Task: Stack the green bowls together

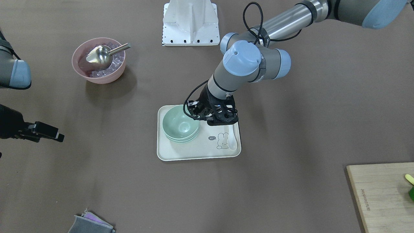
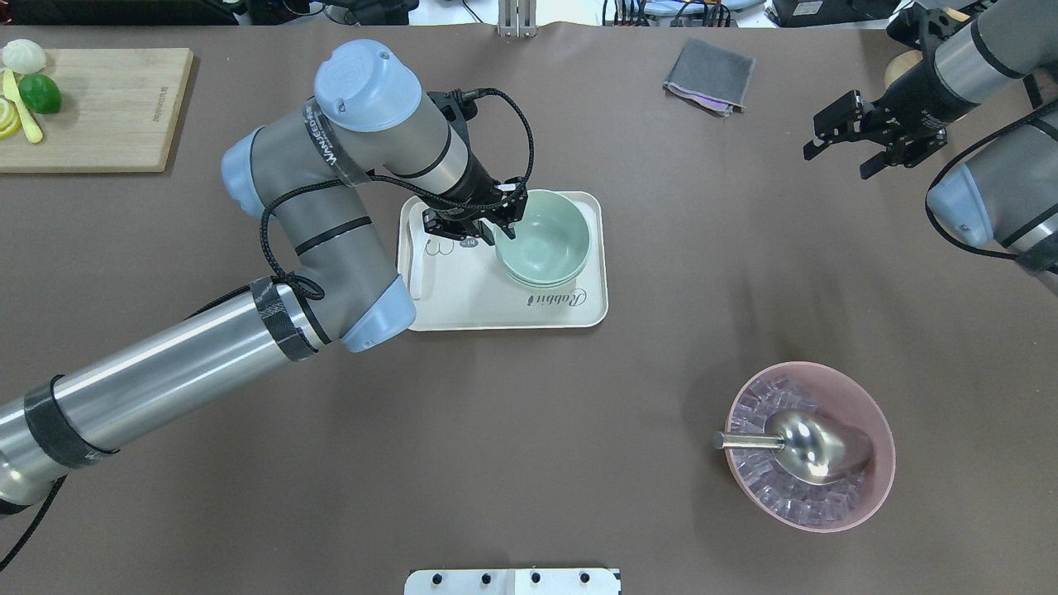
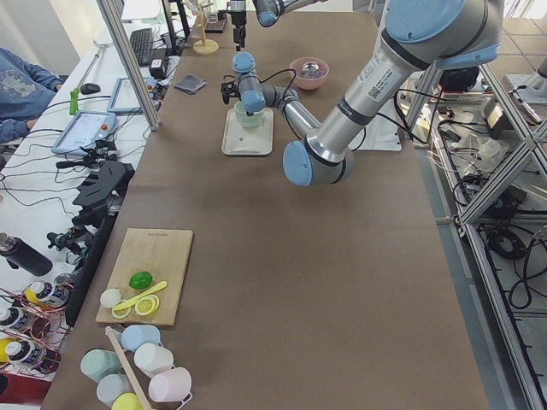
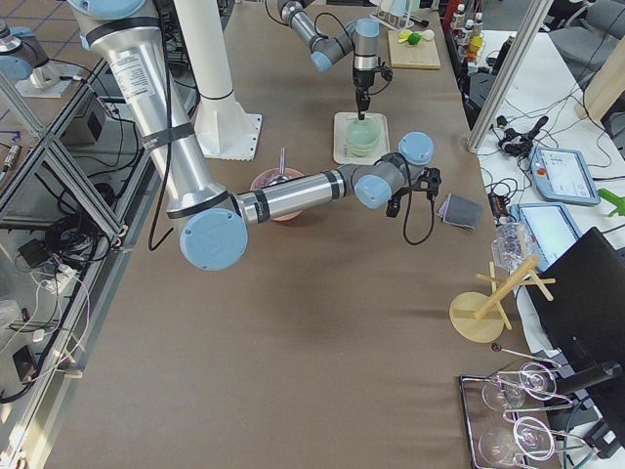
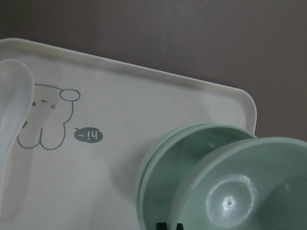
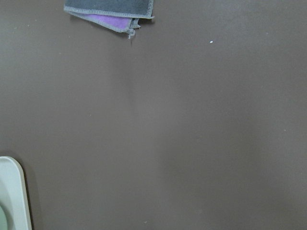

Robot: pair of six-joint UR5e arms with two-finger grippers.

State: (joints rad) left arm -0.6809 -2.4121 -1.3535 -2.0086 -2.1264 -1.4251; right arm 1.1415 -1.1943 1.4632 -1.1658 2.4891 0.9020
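Observation:
Three pale green bowls (image 1: pixel 180 124) sit nested on a cream tray (image 1: pixel 194 152) with a rabbit drawing, also seen from overhead (image 2: pixel 545 240). My left gripper (image 2: pixel 506 230) is opening at the rim of the top bowl (image 5: pixel 240 191). In the left wrist view that bowl sits slightly raised and tilted above the two lower bowls (image 5: pixel 158 167). My right gripper (image 2: pixel 836 163) is open and empty, hovering far from the tray near the table's far right corner.
A white spoon (image 1: pixel 232 139) lies on the tray beside the bowls. A pink bowl (image 2: pixel 810 446) holds ice and a metal scoop. A grey and purple cloth (image 2: pixel 709 74) lies at the far edge. A cutting board (image 2: pixel 91 107) with fruit is far left.

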